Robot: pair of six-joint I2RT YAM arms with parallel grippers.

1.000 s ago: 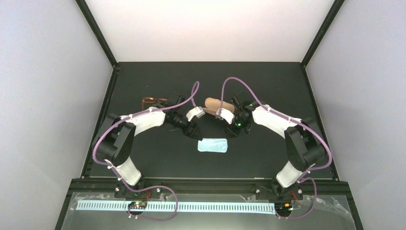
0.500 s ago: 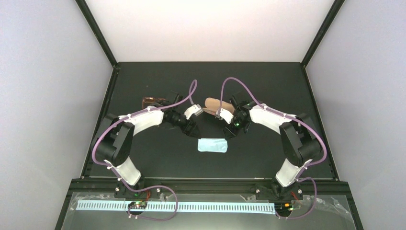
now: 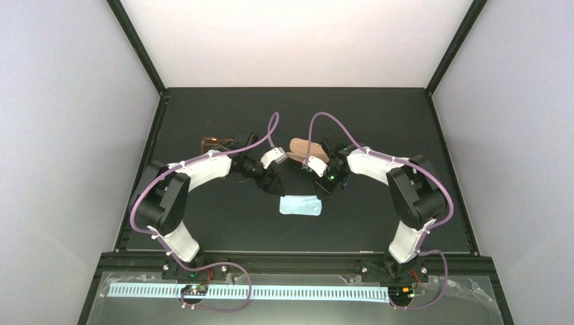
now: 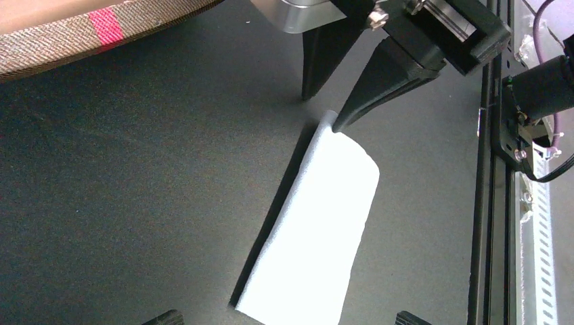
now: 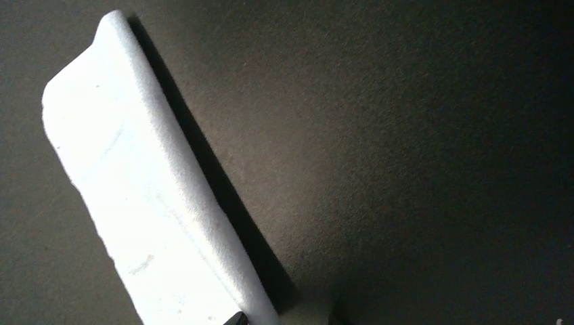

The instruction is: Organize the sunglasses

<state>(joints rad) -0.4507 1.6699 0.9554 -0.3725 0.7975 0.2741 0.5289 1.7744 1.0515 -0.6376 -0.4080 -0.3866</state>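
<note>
Sunglasses (image 3: 217, 143) lie far-left on desk (image 3: 379, 122), close to the left hand. Left hand (image 3: 274, 181) wide apart, empty, over cloth (image 3: 301, 205). Right hand (image 4: 322, 108) partly apart, tip touching cloth end. Risk: hands are crowded, so they could collide, drag the cloth or bump case (image 3: 301, 146).

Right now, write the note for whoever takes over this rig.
Left pincer: open, empty, over the cloth.
Right pincer: partly open, empty, one tip at the cloth's end.
Sunglasses: on the table, far left, beyond the left arm, not held.
Case: far centre, between the two wrists.
Cloth: flat, mid-table.
Done: nothing put away, as things lie.
Left: sunglasses not yet stowed; probably the cloth and case too.
</note>
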